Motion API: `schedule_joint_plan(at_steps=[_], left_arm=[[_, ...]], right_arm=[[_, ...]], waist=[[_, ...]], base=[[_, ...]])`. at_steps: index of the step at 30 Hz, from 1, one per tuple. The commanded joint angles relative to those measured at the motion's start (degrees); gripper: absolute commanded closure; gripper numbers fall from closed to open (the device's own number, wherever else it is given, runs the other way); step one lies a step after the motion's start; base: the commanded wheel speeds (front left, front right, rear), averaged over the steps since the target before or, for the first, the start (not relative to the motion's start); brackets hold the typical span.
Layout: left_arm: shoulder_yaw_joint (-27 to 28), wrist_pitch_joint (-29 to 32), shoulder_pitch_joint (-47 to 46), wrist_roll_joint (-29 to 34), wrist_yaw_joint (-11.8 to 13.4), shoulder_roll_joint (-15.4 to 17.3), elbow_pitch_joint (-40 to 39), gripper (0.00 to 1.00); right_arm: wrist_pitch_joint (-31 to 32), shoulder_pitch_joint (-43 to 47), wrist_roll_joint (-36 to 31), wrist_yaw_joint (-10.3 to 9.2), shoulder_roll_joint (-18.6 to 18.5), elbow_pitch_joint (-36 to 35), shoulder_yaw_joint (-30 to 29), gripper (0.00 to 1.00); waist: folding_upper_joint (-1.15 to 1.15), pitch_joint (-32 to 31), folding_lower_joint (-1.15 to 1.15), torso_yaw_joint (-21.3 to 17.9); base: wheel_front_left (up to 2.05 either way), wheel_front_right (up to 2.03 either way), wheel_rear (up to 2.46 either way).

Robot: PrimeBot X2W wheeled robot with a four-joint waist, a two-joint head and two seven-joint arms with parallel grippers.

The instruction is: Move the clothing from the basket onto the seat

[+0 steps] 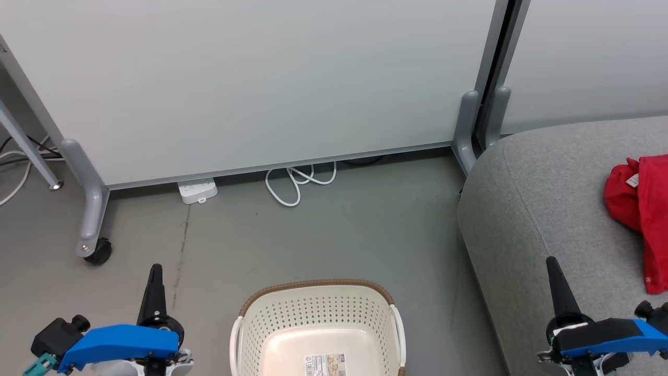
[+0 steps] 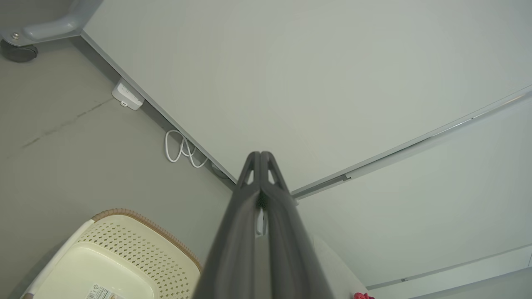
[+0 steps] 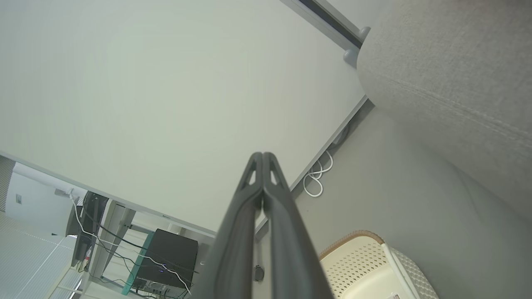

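grey floor (image 1: 365, 230), white partition (image 1: 261, 78) behind, basket (image 1: 313, 285) low centre beside grey seat (image 1: 548, 183). red clothing (image 1: 642, 203) lying on seat, far right edge. left gripper (image 1: 155, 269), right gripper (image 1: 550, 261): fingers pressed together, apart from basket and clothing.

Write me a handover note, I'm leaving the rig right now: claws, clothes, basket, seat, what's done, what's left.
Left claw: shut, holding nothing.
Right claw: shut, holding nothing.
Basket: on the floor between the two arms; the part in view has no clothes in it.
Red clothes: lying on the seat, partly cut off by the picture's edge.
Done: nothing that shows yet.
Left: move the red clothes into the basket; check the basket's near end, which is out of view.
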Motion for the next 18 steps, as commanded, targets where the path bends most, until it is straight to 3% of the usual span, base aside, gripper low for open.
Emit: schedule_joint_plan(at_steps=[1,18], left_arm=[[0.41,0.34,-1.45,-1.45,-0.34,0.04,-0.66,1.00],[1.46,2.85,-2.07,-11.51,-0.45,0.01,-0.94,1.00]], right_arm=[[0.47,-1.52,1.49,0.02,-0.18,-0.76,-0.22,1.00],[2.97,-1.99,11.61,0.02,-0.19,-0.89,-0.76,1.00]], waist=[[0.00,0.02,0.00,-0.03],[0.00,0.31,0.00,-0.57]], base=[[0.00,0.00,0.00],[0.00,0.00,0.00]])
